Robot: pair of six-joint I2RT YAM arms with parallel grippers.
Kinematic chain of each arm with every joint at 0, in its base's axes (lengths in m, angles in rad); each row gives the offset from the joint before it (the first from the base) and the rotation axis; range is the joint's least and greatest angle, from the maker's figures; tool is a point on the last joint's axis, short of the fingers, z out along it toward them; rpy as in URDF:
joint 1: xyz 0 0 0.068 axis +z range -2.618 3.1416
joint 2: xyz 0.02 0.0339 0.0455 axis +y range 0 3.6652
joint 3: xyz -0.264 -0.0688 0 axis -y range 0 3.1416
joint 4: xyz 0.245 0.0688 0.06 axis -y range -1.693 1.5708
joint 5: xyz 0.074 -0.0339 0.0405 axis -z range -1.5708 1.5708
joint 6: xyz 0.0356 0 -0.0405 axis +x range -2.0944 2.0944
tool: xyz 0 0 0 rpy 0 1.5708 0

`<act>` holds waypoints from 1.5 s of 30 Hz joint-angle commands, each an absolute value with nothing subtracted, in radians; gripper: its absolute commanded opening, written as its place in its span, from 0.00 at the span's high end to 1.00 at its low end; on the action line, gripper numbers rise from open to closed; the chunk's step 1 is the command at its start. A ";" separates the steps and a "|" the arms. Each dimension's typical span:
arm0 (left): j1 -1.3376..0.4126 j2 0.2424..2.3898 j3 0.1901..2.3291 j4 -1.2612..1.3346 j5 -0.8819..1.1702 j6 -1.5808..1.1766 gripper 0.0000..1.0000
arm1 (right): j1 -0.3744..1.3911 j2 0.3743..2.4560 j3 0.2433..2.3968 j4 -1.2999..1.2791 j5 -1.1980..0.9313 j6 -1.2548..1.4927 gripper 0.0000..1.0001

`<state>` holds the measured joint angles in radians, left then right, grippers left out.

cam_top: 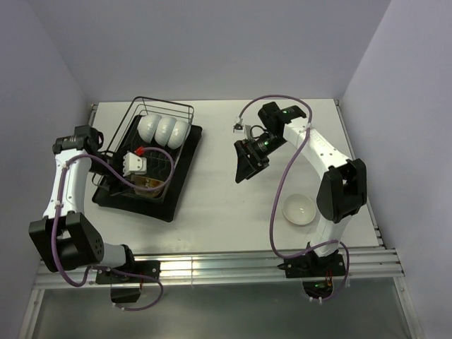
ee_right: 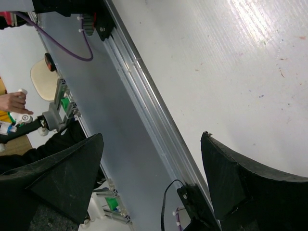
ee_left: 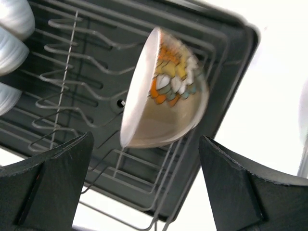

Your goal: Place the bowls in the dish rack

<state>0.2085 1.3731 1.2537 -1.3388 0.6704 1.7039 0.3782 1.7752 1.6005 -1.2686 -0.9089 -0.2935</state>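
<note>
The dish rack, dark wire on a black tray, stands at the left. Three white bowls stand on edge at its far end; they also show in the left wrist view. A cream bowl with an orange and yellow pattern stands on edge in the rack's near part. My left gripper hovers just above it, open and empty, not touching it. Another white bowl sits upright on the table at the right. My right gripper is open and empty in mid-air over the table's middle.
The rack's wire floor has wavy dividers between the patterned bowl and the white bowls. An aluminium rail runs along the table's near edge. Walls close the table at the back and both sides.
</note>
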 commanded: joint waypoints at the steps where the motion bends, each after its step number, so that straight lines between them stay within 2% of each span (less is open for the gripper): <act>1: 0.183 1.374 1.256 -1.296 0.641 1.698 0.03 | 0.394 1.755 1.644 -1.259 -0.917 -0.287 0.11; 8: 0.112 1.365 1.232 -1.177 0.627 1.626 0.04 | 0.396 1.755 1.640 -1.267 -0.916 -0.291 0.12; 24: 0.069 1.546 1.423 -1.132 0.673 1.503 0.05 | 0.394 1.761 1.624 -1.270 -0.931 -0.302 0.12; 45: 0.009 1.689 1.463 -0.991 0.660 1.285 0.04 | 0.394 1.784 1.628 -1.279 -0.937 -0.316 0.13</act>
